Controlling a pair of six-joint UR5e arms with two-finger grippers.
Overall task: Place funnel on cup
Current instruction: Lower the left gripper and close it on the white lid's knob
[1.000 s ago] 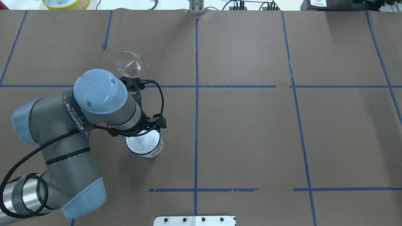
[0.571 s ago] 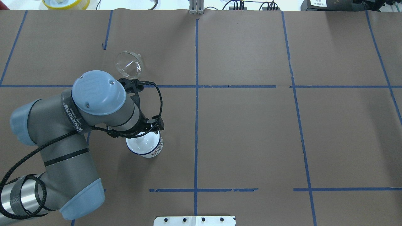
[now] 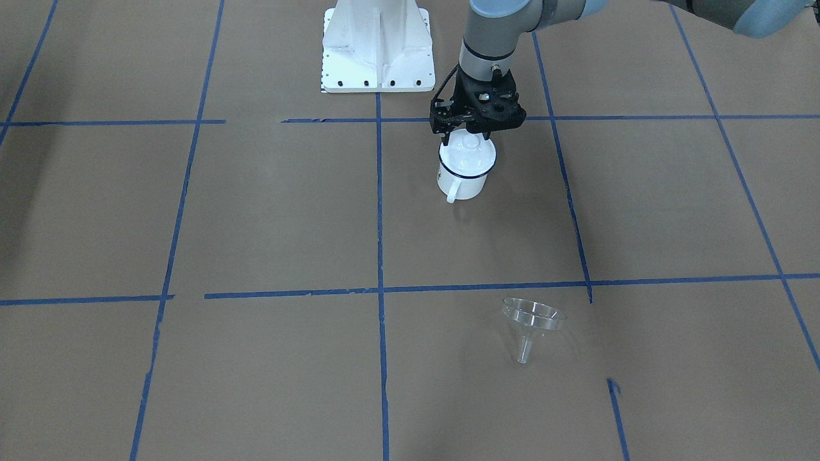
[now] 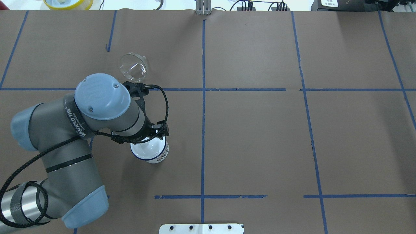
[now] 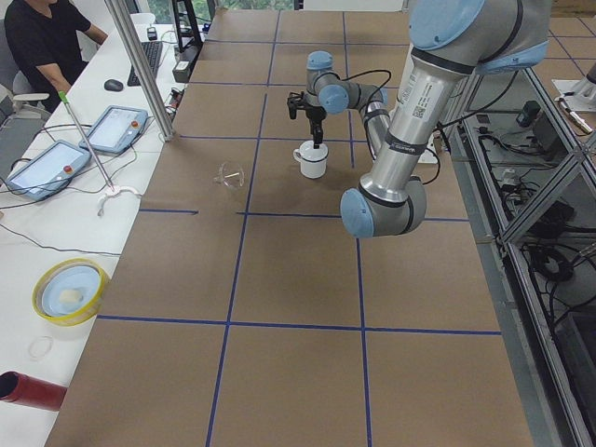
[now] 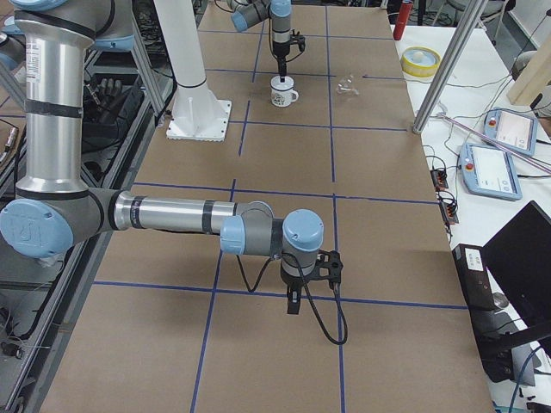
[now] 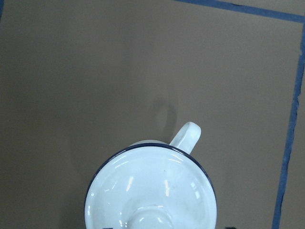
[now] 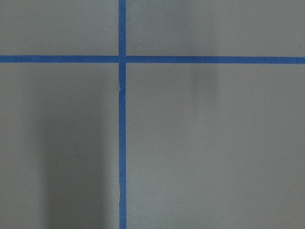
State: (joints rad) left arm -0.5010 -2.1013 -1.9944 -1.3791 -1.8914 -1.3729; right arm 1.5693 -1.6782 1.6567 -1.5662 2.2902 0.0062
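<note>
Funnel (image 3: 533, 315) lies tipped over, spout pointing away from upright cup (image 3: 466, 171).

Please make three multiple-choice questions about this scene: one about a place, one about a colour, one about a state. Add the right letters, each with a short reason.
1. Where is the funnel relative to the cup?
A) on it
B) on the table, apart from it
C) inside it

2. What colour is the cup's rim?
A) red
B) dark blue
C) yellow

3. What covers the cup?
A) a white lid
B) the funnel
C) nothing

Answers:
1 B: in the front-facing view the funnel lies alone on the table, well away from the cup.
2 B: the left wrist view shows a dark blue ring around the top of the cup.
3 A: a lid with a knob sits on the cup, just under the left gripper.
</note>
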